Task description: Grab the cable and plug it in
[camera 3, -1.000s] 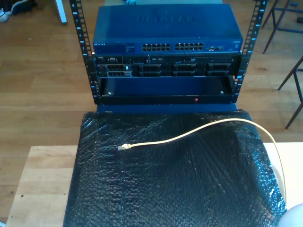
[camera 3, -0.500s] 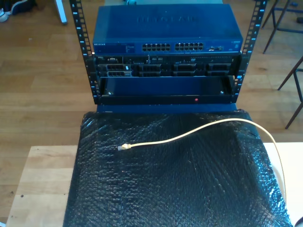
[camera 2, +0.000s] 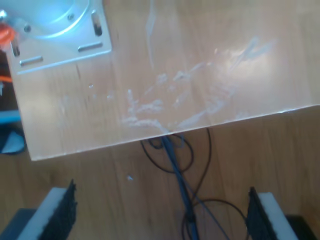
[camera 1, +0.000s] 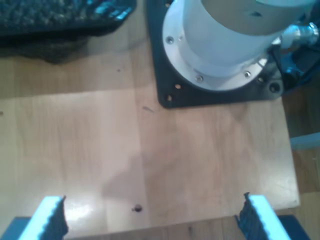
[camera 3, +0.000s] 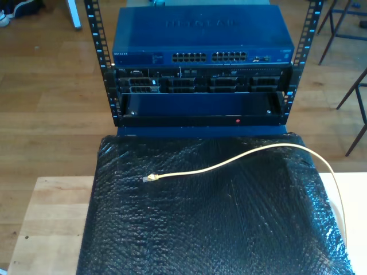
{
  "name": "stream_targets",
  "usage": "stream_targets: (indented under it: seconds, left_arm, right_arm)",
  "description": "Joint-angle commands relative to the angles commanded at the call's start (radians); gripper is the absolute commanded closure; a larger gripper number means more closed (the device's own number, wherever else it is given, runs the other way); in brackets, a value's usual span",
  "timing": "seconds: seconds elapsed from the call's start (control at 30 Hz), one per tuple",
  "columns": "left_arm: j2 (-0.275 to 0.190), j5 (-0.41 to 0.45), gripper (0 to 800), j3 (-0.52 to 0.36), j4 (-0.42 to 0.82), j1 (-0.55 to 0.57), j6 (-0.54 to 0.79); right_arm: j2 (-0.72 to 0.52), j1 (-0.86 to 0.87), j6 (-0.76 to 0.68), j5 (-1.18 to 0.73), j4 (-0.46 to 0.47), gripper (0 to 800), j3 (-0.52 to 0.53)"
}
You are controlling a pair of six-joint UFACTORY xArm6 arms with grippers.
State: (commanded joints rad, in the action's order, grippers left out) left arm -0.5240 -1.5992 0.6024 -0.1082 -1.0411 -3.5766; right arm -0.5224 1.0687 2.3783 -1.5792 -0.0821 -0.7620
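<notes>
Hand one, my first gripper (camera 1: 150, 220), hangs with fingers wide apart over bare wooden tabletop (camera 1: 90, 135) near a white arm base (camera 1: 225, 40). My second gripper (camera 2: 162, 215), likewise spread and empty, looks past a tabletop edge (camera 2: 200, 75) at dark floor wires (camera 2: 180, 170). In the exterior view the cable (camera 3: 229, 161) lies on a black mat (camera 3: 200, 229), its plug (camera 3: 150, 178) pointing left, along the switch's front. Neither hand is near it. Risk: pinching slack cable instead of the plug could leave the plug crooked at the port.
</notes>
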Motion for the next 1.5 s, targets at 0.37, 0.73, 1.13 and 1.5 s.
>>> stream_targets:
  seconds: [0.37, 0.73, 1.13, 1.5]
  left_arm:
    - [0.002, -0.034, 0, 0.058, -0.052, 0.172, -0.176]
    - [0.020, -0.061, 0, 0.101, -0.100, 0.285, -0.296]
    - [0.057, -0.060, 0, 0.100, -0.144, 0.331, -0.384]
    - [0.109, -0.048, 0, 0.118, -0.193, 0.336, -0.391]
  right_arm:
    - [0.049, -0.023, -0.109, -0.150, -0.155, 6, -0.183]
    - [0.153, -0.193, -0.287, -0.247, -0.239, 4, -0.330]
    - [0.216, -0.376, -0.425, -0.242, -0.373, 8, -0.448]
    - [0.249, -0.585, -0.555, -0.190, -0.374, 7, -0.508]
